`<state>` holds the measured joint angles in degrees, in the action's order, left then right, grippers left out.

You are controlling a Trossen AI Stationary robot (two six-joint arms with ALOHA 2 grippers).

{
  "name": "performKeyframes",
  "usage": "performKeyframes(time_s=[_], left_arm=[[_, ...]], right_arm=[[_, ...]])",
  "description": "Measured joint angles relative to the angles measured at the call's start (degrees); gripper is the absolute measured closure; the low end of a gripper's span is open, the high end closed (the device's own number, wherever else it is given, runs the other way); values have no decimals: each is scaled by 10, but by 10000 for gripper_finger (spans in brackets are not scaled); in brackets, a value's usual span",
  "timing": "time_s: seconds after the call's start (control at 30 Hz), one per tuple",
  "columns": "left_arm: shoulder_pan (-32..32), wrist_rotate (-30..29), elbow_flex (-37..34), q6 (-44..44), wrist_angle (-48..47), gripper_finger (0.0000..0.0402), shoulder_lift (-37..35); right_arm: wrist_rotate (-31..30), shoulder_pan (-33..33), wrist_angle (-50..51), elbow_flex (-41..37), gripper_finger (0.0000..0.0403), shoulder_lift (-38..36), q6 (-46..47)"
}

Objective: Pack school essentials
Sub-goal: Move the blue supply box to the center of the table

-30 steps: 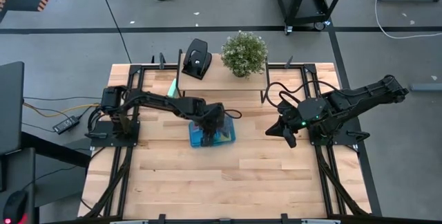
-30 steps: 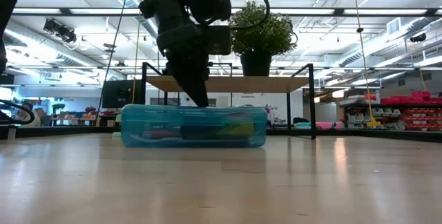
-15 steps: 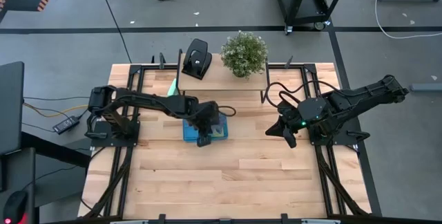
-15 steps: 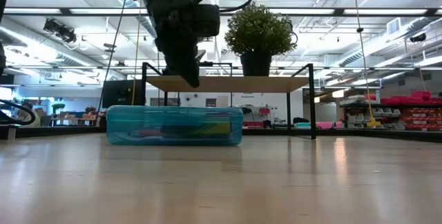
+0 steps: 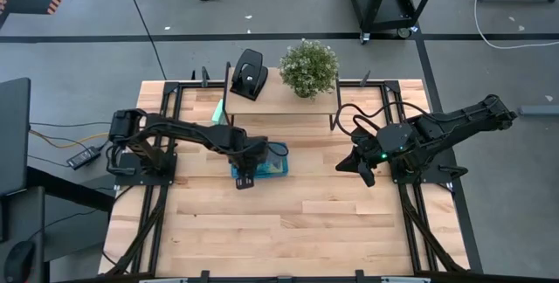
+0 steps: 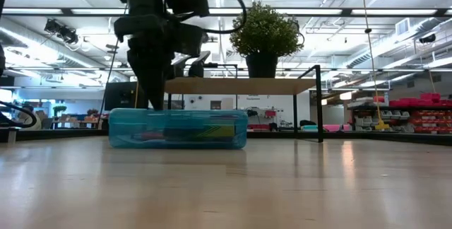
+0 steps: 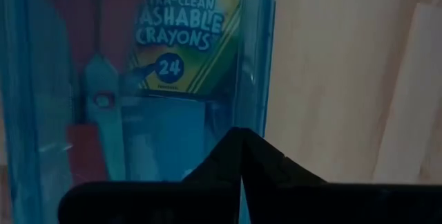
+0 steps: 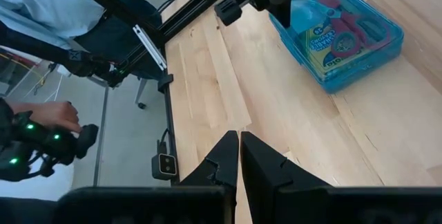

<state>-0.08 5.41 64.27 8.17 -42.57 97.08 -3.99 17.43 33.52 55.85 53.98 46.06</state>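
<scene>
A single translucent blue case is lying flat on the wooden desk near its middle, lid closed, its rounded long side showing in the low view; through the clear plastic the left wrist view is showing one yellow-green crayon box printed with a 24, and beside it one pair of red-handled scissors with its pivot screw visible; the other contents are reading only as blurred red and pink shapes. The left gripper is hovering over the case's near left corner, its two fingers pressed together and holding nothing, the tips just above the lid in the low view. The right gripper is waiting well apart on the desk's right side, its fingers also together and empty. At the back of the desk a raised shelf is carrying one black hole punch and one potted plant; one mint-green block is lying just beside the shelf's left end. A person's hand is showing beyond the desk's edge.
</scene>
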Motion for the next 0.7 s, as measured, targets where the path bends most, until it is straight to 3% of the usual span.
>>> performKeyframes(time_s=[0.3,0.7], left_arm=[[9,-3,-25,12,56,397,-2],[37,-8,-26,-33,40,397,-1]], right_arm=[[-1,0,0,0,378,0,6],[-3,0,0,0,378,0,8]])
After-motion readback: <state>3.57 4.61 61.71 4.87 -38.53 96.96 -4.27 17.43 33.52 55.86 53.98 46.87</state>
